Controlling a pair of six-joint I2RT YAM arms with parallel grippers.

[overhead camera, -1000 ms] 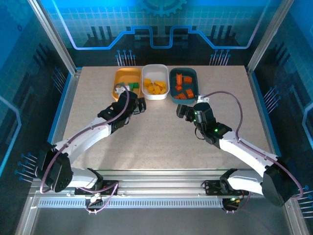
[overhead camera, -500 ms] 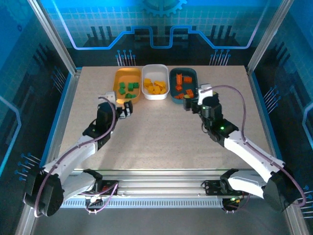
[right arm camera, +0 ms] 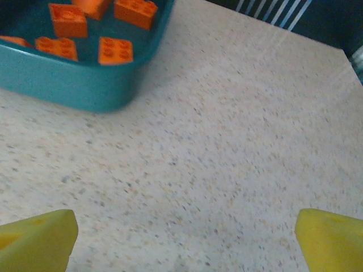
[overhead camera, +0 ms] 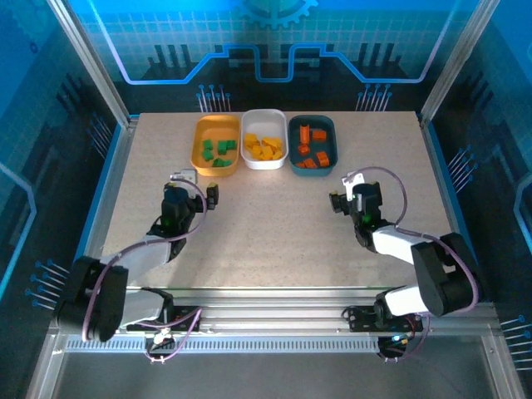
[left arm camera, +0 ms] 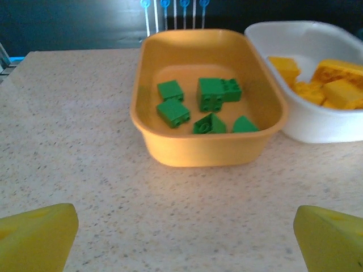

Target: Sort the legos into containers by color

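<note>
The left fingers and right fingers gape empty above the bench, short of the trays holding sorted legos.

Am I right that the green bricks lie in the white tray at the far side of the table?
Not quite: the green bricks lie in the orange tray; the white tray holds yellow bricks, as the left wrist view shows.
</note>
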